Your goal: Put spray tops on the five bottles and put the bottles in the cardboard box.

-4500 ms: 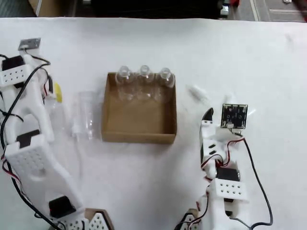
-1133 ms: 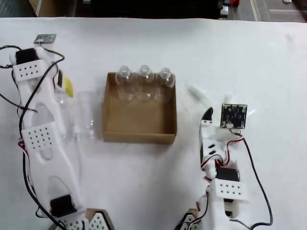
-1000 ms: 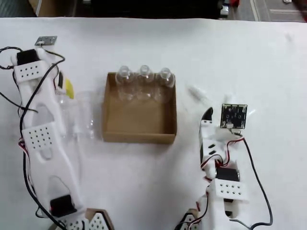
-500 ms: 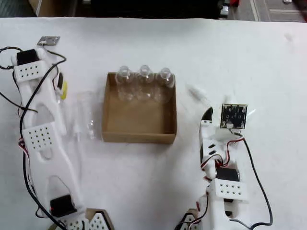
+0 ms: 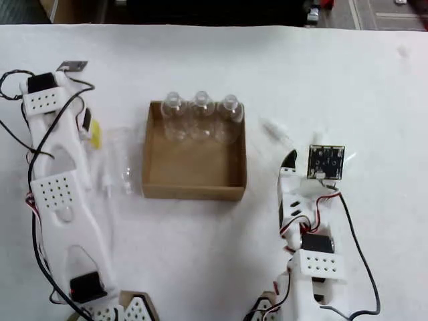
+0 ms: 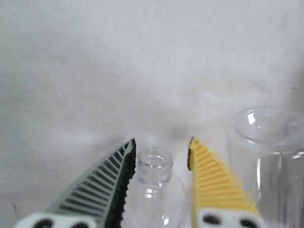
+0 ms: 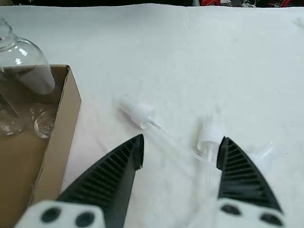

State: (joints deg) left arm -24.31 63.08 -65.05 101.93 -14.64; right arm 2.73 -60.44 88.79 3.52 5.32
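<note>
My left gripper (image 6: 161,149) has its grey and yellow fingers open on either side of an uncapped clear bottle (image 6: 154,167). In the high view this gripper (image 5: 90,128) is left of the cardboard box (image 5: 192,189). Three clear bottles (image 5: 200,115) without tops stand along the box's far wall. Another clear bottle (image 5: 118,155) lies between the left arm and the box. My right gripper (image 7: 180,147) is open over bare table, right of the box. One white spray top (image 7: 137,113) lies just beyond it, and a second spray top (image 7: 209,137) lies near its right finger.
The white table (image 5: 221,254) has free room in front of the box and across the far right. A small grey plate (image 5: 71,65) sits on the left gripper. Cables trail along both arms.
The left arm moved right, toward the box, then eased its gripper slightly toward the near side around the bottle. The right arm stayed still.
</note>
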